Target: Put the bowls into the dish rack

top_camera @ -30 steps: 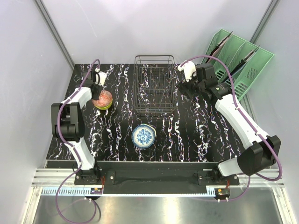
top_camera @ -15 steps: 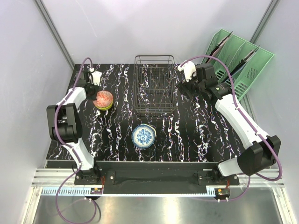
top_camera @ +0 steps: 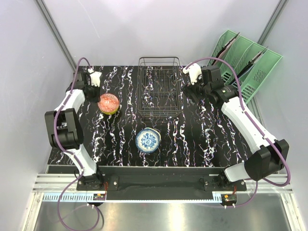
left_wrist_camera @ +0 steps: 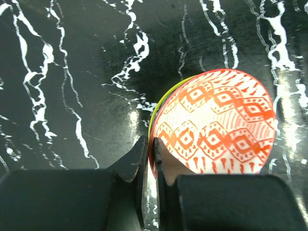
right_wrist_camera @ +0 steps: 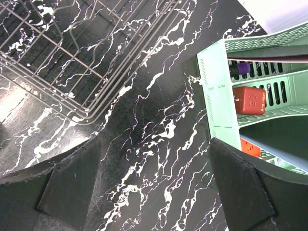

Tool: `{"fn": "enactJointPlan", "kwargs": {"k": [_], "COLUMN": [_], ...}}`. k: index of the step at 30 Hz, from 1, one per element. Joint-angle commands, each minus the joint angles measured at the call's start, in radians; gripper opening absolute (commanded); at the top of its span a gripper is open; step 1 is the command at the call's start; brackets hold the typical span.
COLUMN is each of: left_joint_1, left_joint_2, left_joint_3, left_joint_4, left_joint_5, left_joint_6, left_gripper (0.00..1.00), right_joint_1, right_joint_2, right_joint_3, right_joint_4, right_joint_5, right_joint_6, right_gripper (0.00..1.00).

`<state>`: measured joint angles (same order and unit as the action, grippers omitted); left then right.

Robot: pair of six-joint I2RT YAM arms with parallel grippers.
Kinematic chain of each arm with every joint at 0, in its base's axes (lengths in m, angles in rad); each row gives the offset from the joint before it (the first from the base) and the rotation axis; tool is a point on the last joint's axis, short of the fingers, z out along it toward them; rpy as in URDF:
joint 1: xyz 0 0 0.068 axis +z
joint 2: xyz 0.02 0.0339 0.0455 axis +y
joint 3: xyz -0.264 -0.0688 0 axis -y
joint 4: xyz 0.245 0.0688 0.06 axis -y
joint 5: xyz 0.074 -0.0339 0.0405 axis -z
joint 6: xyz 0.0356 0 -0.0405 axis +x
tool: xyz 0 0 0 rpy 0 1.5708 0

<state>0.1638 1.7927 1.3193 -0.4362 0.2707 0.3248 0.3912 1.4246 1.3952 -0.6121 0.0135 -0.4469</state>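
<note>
Lime bowl (left_wrist_camera: 159,106) mostly hidden, red bowl (left_wrist_camera: 216,125) atop

Mint-green slotted organizer (top_camera: 262,72) at two o'clock, on the black marbled table (top_camera: 202,139); orange blocks (right_wrist_camera: 249,99) sit in its compartments

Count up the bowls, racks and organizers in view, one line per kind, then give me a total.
Bowls: 3 (red-patterned ceramic bowl nested in a lime-green bowl; blue floral white bowl)
Dark wire dish rack: 1
Mint-green plastic slotted organizer: 1
Total: 5
</note>
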Motion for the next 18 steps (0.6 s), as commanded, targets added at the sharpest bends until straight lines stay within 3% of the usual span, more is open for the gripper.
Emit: {"fn": "enactJointPlan", "kwargs": {"k": [1,18], "left_joint_1": [0.016,0.092], "left_joint_2": [-0.043,-0.055], "left_joint_3": [0.058,0.106], "left_joint_4": [-0.01,-0.042], "left_joint_5": [0.09,0.341], "left_joint_6": [-0.038,-0.112], "left_gripper": [0.0,0.0], "right_joint_1": [0.008,0.009], "right_joint_2": [-0.001,0.016], "right_joint_3": [0.045,0.065], "right_joint_4": [0.003,-0.008], "right_joint_5": [-0.033,-0.052], "right_joint_6": [0.016,0.025], "right_gripper": [1.0,1.0]}}
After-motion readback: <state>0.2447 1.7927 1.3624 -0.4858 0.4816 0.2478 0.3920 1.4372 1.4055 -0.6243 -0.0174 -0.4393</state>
